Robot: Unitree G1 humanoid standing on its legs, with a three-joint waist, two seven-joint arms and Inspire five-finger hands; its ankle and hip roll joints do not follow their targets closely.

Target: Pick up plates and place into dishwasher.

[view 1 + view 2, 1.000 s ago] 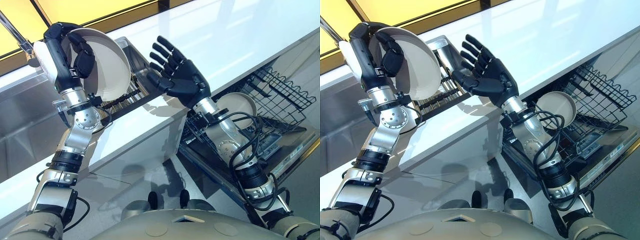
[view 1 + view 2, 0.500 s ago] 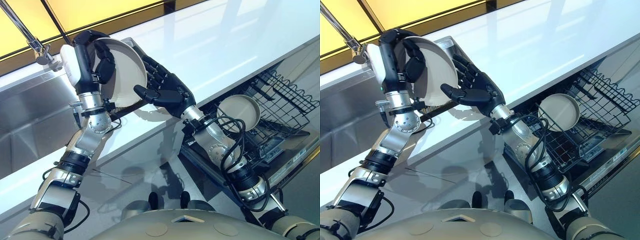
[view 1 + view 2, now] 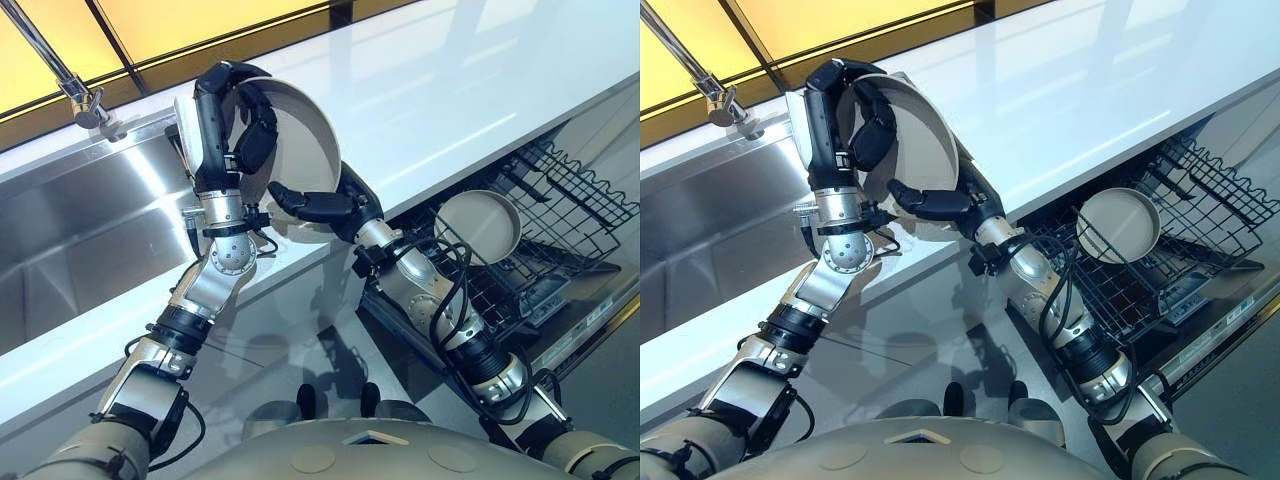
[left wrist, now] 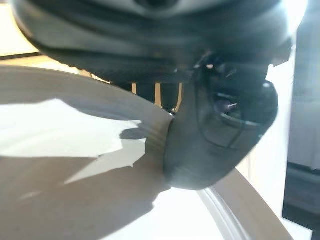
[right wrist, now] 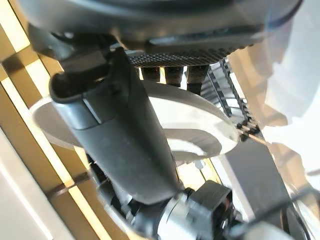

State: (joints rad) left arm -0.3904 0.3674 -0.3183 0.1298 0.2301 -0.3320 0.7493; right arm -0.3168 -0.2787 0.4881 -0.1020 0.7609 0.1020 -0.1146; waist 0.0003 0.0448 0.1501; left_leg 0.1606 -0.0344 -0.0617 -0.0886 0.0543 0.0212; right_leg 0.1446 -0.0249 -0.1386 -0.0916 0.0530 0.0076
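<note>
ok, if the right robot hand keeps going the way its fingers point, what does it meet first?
Likely the plate held by the left robot hand. The right robot hand already reaches round its lower rim; whether it touches is unclear.

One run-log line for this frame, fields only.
stage: plate handover | left robot hand: gripping plate above counter | right robot hand: thumb on plate's lower rim | dishwasher rack: one plate loaded

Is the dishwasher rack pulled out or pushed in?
Pulled out. The rack sticks out past the counter edge, with one plate standing inside.
</note>
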